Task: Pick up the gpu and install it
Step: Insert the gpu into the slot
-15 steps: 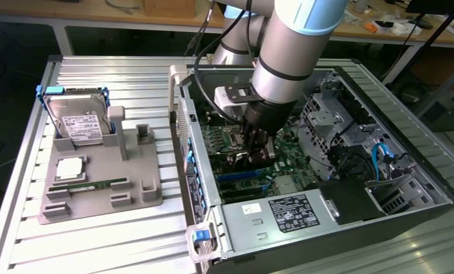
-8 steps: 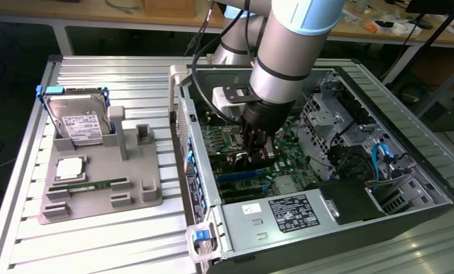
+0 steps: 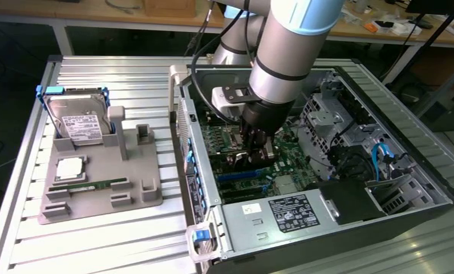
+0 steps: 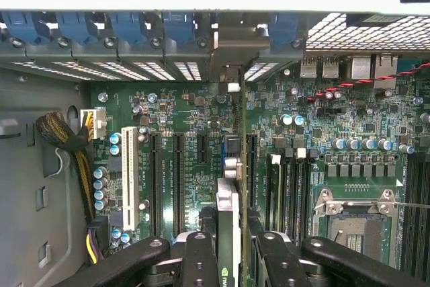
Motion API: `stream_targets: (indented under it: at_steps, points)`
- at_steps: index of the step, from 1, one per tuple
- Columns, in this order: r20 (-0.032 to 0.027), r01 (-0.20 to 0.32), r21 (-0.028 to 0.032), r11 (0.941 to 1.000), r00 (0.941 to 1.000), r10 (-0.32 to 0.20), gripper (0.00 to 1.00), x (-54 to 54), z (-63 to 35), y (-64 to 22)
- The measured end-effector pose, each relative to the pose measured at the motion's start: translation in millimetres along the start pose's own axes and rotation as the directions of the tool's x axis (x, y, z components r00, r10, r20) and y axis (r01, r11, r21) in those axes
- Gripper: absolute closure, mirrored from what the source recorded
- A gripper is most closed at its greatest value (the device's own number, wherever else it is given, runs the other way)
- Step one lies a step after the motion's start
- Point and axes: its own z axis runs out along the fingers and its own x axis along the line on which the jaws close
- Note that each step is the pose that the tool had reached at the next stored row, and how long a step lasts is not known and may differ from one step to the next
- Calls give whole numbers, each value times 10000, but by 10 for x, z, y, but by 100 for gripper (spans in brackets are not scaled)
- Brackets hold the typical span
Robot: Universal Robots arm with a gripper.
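Pinching the gpu edge-on between the two black fingers of the gripper, pressed in against either face of the card. Hanging low inside the open computer case, close over the green motherboard, about mid-case in the exterior view. Touching a slot or just above it: cannot tell.

Judging from that pose, seating the card rather than fetching it. To do it well:
- Line the bottom edge up along the long blue slot just beside it, not off to one side.
- Hold the board upright, with no lean toward the neighbouring slots or the memory sockets.
- Guide the bracket into its gap at the rear wall, among the blue slot clips, clear of the sheet metal.
- Press straight down and evenly, without twisting; otherwise likely to bind or strain the connector.

Seen on edge: thin and flat, green along the board, a pale silvery part on one face, a small green logo near the fingers, narrow grey metal at the far end.

Well apart, on the grey tray at the exterior view's left: hard drive and slim memory stick.
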Motion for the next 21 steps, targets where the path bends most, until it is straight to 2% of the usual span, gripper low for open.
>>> stream_targets:
  at_steps: [21]
  points:
    - [1,1,1,10000,10000,-1,72,20,1,17]
